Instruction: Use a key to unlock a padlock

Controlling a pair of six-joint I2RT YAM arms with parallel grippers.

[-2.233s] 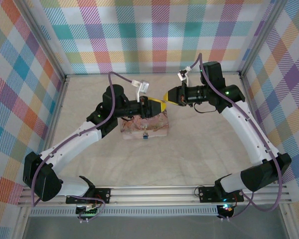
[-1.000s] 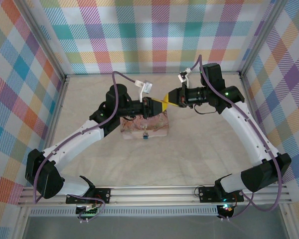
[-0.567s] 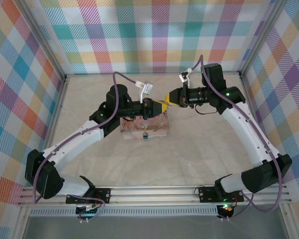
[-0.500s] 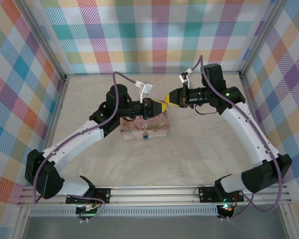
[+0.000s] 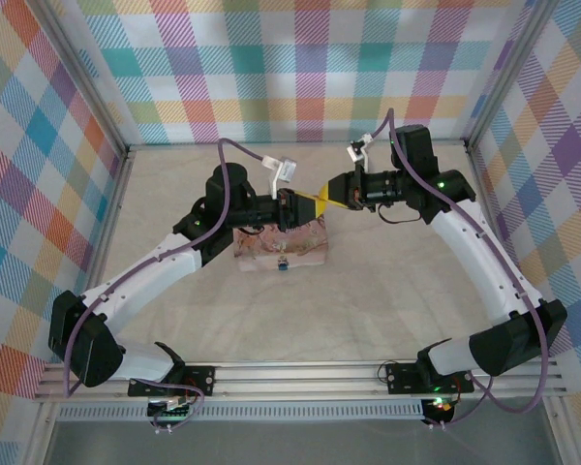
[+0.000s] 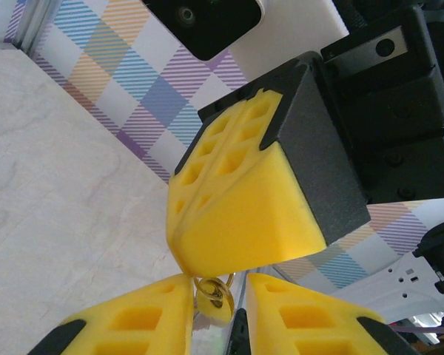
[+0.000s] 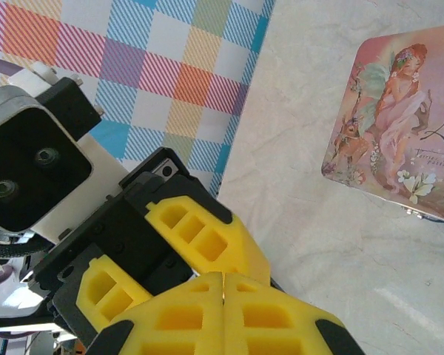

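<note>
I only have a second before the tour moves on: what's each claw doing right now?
Left gripper: partly open and closing, a small gold ringed piece between its fingers.
Right gripper: closed, pads together; contents cannot be told.

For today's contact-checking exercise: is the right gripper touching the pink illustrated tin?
Apart. The right wrist view shows a stretch of bare table between the shut right gripper and the pink illustrated tin.

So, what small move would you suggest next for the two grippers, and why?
I'd probably ease the left gripper shut on the gold ring before either arm backs off: the ring sits in the gap between its fingers, at the tip of the shut right gripper, and I cannot tell which one truly holds it.
</note>
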